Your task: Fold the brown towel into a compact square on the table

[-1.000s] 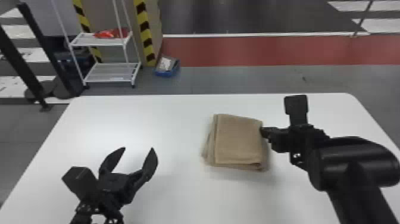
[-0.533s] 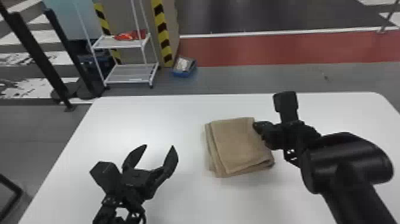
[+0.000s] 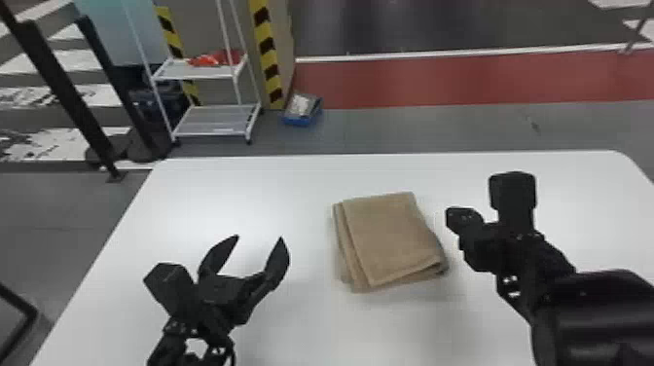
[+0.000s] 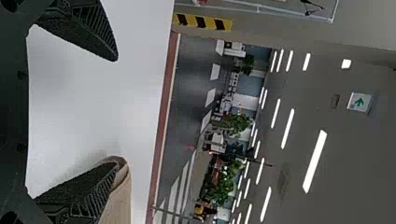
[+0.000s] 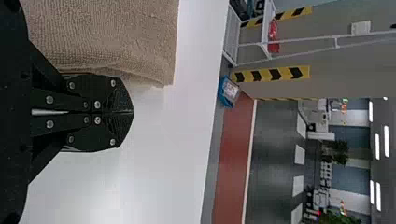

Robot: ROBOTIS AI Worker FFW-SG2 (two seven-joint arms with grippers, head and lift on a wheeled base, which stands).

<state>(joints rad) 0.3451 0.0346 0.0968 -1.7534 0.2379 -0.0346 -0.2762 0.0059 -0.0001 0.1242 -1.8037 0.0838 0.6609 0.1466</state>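
One left claw (image 3: 260, 237) wide apart, one right claw (image 3: 452, 219) closed, both empty; one brown towel (image 3: 391, 238).

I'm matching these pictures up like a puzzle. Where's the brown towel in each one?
Head view: the brown towel lies on the table, between the left gripper and right gripper.
Left wrist view: the towel peeks out from behind one open finger.
Right wrist view: the towel is beside the shut fingers.
Shared landmark: the red floor strip beyond the table.
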